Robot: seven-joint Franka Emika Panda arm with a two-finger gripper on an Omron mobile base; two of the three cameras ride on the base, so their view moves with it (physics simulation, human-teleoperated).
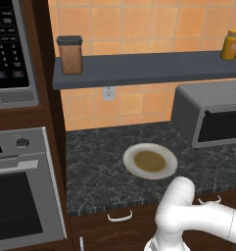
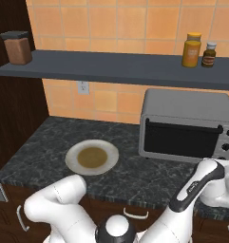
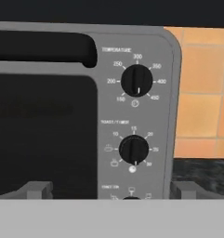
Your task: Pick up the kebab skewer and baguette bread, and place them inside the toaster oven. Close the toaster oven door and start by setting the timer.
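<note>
White arm links fold low at the bottom of your left base view; the toaster oven (image 1: 210,115) sits at the right on the dark counter (image 1: 97,169), its door (image 1: 222,126) shut. In your right base view the forearm reaches right, toward the oven's knob side. Your hand view faces the panel squarely: "TEMPERATURE" reads above the upper dial (image 3: 136,80). You can tell the tool is open.

Dark speckled stone counter (image 2: 135,175), carrying the grey toaster oven (image 2: 187,124) at right, door shut, and a white plate (image 2: 92,157) at left, well apart. Above, a grey shelf (image 2: 116,67) with a brown-filled jar (image 2: 17,47) and two bottles (image 2: 198,50).
</note>
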